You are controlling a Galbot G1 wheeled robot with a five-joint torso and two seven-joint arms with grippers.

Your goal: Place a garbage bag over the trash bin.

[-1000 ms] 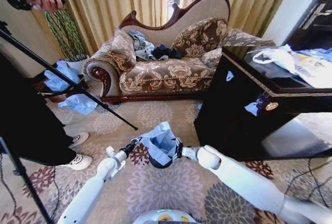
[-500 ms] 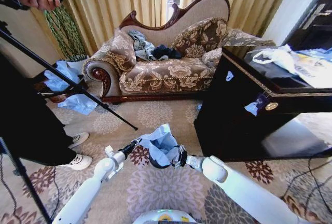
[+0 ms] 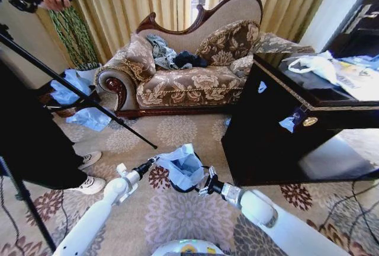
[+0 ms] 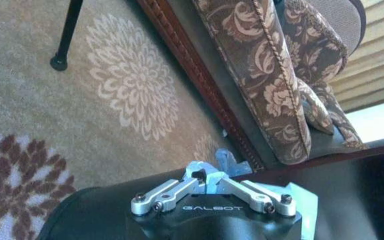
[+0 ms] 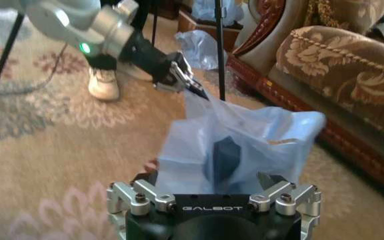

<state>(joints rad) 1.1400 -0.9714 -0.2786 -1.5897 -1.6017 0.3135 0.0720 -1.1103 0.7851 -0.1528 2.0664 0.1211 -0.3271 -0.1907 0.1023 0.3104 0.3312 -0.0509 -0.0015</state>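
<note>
The pale blue garbage bag (image 3: 181, 165) is draped over the small black trash bin (image 3: 188, 189) on the carpet, bunched and standing up above the rim. My left gripper (image 3: 155, 160) is shut on the bag's upper corner at its left side. The right wrist view shows that left gripper (image 5: 190, 86) pinching the bag (image 5: 245, 135) at its far corner. In the left wrist view the gripper (image 4: 205, 176) is closed on a bit of blue plastic. My right gripper (image 3: 208, 184) hangs open at the bag's near right side; its fingers (image 5: 122, 194) are spread with the plastic between them.
A brown patterned sofa (image 3: 189, 78) stands behind the bin. A dark cabinet (image 3: 284, 131) rises close on the right. A tripod leg (image 3: 112, 117) crosses the carpet at the left, next to a person's shoes (image 3: 89, 184). Loose blue plastic sheets (image 3: 89, 118) lie by the sofa's left end.
My right gripper has moved up and now stands open at the bag's right side. The left gripper has kept its hold on the bag's corner.
</note>
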